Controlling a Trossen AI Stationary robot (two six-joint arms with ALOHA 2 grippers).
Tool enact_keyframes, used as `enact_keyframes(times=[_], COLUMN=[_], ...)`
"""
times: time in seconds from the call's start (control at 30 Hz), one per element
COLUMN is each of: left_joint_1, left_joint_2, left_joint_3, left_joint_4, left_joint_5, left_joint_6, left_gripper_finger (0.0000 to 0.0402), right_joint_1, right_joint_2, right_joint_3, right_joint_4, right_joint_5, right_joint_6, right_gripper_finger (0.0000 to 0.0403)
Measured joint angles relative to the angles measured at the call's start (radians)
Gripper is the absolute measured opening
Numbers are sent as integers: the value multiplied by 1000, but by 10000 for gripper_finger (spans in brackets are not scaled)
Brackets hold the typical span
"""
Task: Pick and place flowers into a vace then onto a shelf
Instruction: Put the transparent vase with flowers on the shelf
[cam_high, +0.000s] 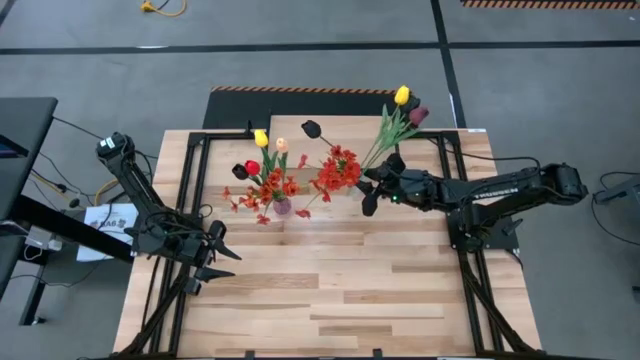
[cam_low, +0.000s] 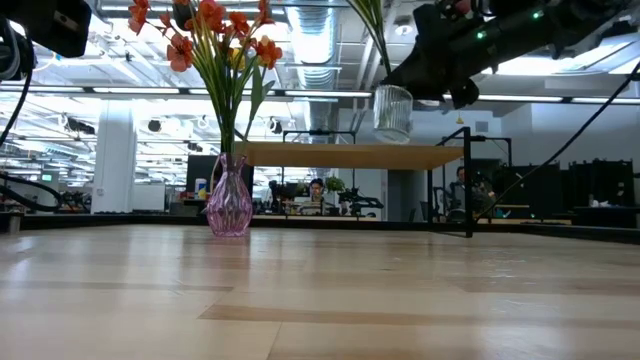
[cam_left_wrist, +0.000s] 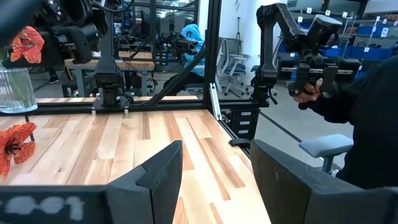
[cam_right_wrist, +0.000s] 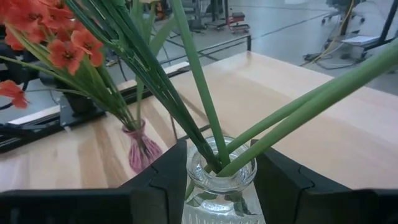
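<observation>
right wrist view shows my right claw (cam_right_wrist: 219, 180) clamped on the ribbed neck of the clear vase (cam_right_wrist: 221, 186), fingers either side, with several green stems splaying out of its mouth. in the low view that vase (cam_low: 393, 112) hangs in the air above the shelf (cam_low: 350, 155), its base just clear of the wood top, so i judge the step in hand is setting it down there. from above, its tulips and orange spray (cam_high: 340, 170) lean wide and sit close to the flowers (cam_high: 268, 180) in the pink vase (cam_high: 283, 207), which stands on the surface. to do this well i'd keep the vase upright, bring it over the middle of the shelf rather than an edge, lower slowly until the base sits flat, then let go gently; the top-heavy stems could tip it or snag the other bouquet. my left claw (cam_high: 213, 255) waits low at the surface's left, jaws wide and holding nothing.
</observation>
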Motion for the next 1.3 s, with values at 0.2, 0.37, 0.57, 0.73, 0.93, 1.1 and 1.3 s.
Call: enact_keyframes(times=[0.2,0.37,0.57,0.73,0.93,1.1,1.3], left_joint_1=[0,0,0,0,0,0,0], left_joint_2=[0,0,0,0,0,0,0], left_joint_3=[0,0,0,0,0,0,0], left_joint_4=[0,0,0,0,1,0,0], left_joint_5=[0,0,2,8,8,8,8], left_joint_6=[0,0,0,0,-1,-2,-16], left_gripper_finger=[178,178,178,178,178,178,178], right_joint_1=[1,1,-8,-18,-52,-80,-86], right_joint_2=[68,131,160,160,160,160,160], right_joint_3=[5,35,69,69,70,70,70], right_joint_4=[12,13,-4,-2,0,17,37], right_joint_5=[-25,-37,-55,-53,-49,-49,-47], right_joint_6=[30,38,22,20,38,49,57], right_gripper_finger=[140,140,140,140,140,140,141])
